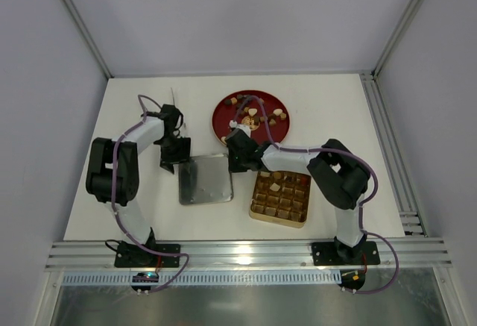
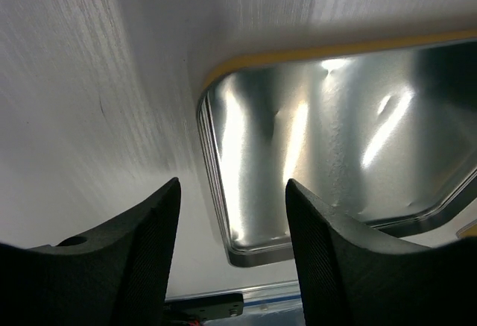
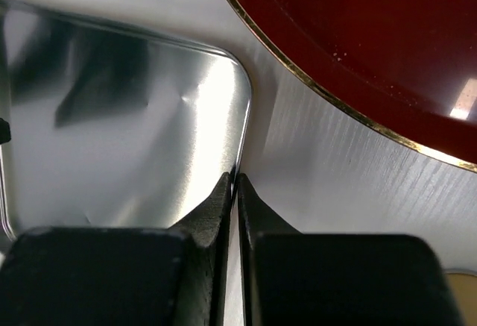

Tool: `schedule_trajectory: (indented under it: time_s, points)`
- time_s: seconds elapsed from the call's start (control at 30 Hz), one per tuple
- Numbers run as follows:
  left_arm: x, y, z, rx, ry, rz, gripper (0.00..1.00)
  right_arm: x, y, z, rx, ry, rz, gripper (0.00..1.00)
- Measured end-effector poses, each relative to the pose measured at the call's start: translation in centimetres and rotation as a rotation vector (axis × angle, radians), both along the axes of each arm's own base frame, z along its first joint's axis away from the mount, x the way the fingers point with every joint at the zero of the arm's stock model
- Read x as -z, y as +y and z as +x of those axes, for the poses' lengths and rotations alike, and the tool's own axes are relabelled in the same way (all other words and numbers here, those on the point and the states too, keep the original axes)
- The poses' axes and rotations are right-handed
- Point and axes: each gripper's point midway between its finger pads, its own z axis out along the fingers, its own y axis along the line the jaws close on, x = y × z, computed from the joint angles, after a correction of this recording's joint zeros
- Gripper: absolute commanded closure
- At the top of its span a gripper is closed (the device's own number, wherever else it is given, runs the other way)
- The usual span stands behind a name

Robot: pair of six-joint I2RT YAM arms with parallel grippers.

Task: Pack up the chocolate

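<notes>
Packing in progress: most chocolate [image 1: 253,112] lies on plate [image 1: 217,119]. Left gripper [image 2: 232,192] apart over lid [image 2: 335,139]; right gripper [image 3: 235,182] together at lid rim. Next: keep right shut, draw lid to the right

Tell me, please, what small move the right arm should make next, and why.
Probably keep the right gripper shut and draw the lid to the right: the gripper is shut on the lid's rim, holding no piece, while much chocolate lies on the plate.
</notes>
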Motion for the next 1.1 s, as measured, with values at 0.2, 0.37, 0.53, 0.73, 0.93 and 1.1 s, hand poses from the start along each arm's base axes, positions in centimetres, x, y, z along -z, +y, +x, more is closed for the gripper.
schedule_trajectory:
  time_s: [0.2,0.37,0.53,0.73,0.93,1.1]
  points:
    - [-1.9,-0.5,0.6,-0.004,-0.065,-0.033,0.40,0.0,-0.1,0.1,-0.008,-0.004,-0.009,0.96]
    - [-3.2,-1.3,0.6,-0.017,-0.099,-0.083,0.39,-0.1,-0.9,0.1,-0.007,0.009,-0.029,0.96]
    - [-3.5,-2.1,-0.1,-0.027,-0.106,-0.123,0.37,-0.3,-1.9,0.3,0.003,0.030,-0.034,0.96]
    - [-2.2,-2.5,-1.3,-0.044,-0.075,-0.136,0.37,-2.0,-2.5,0.6,0.012,0.025,-0.008,0.96]
    - [-1.3,-2.9,-2.0,-0.060,-0.058,-0.151,0.37,-3.3,-2.5,0.5,0.002,0.020,0.016,0.96]
    - [-0.9,-3.6,-1.5,-0.075,-0.077,-0.185,0.40,-3.6,-2.6,0.6,-0.002,0.023,0.024,0.96]
